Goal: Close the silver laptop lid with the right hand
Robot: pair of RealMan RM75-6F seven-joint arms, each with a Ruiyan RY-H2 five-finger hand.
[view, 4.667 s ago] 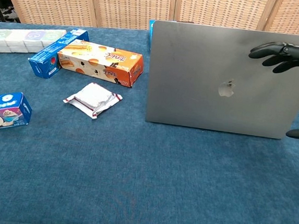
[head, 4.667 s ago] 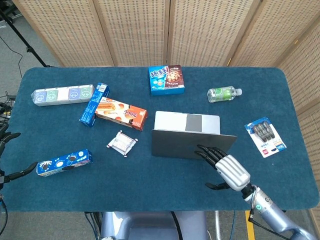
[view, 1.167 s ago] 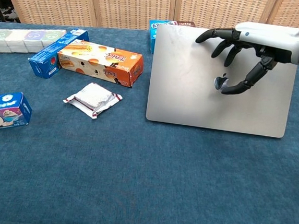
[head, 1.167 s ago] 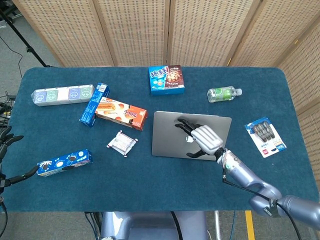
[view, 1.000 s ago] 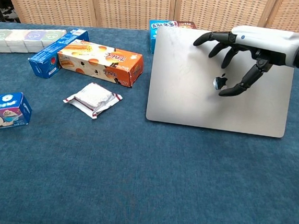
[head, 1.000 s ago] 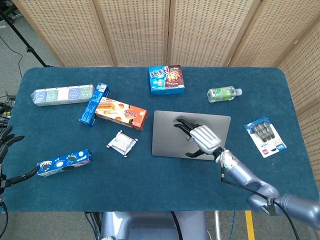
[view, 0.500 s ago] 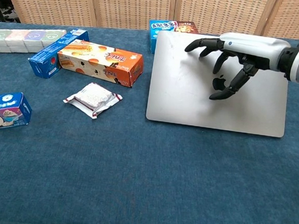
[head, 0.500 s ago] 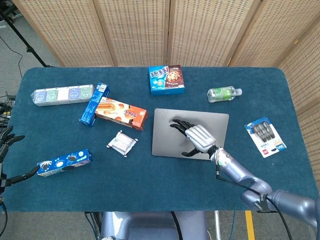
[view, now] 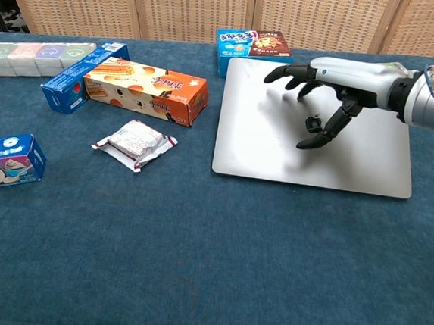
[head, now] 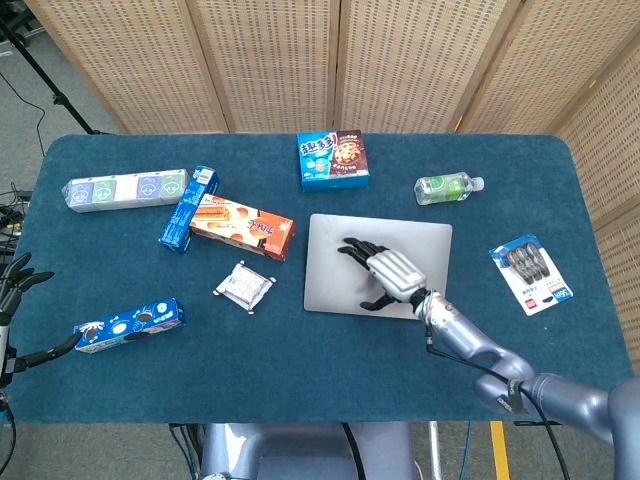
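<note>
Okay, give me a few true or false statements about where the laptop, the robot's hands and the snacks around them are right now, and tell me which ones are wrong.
1. The silver laptop is still partly open on the table. True.
2. The right hand is on the laptop's lid with fingers spread. True.
3. The green bottle stands upright on the lid. False: it lies on its side on the cloth, beyond the laptop's far right corner.
4. The left hand holds the orange snack box. False: it hangs open at the table's left edge, well apart from the box.
5. A silver foil packet lies left of the laptop. True.
</note>
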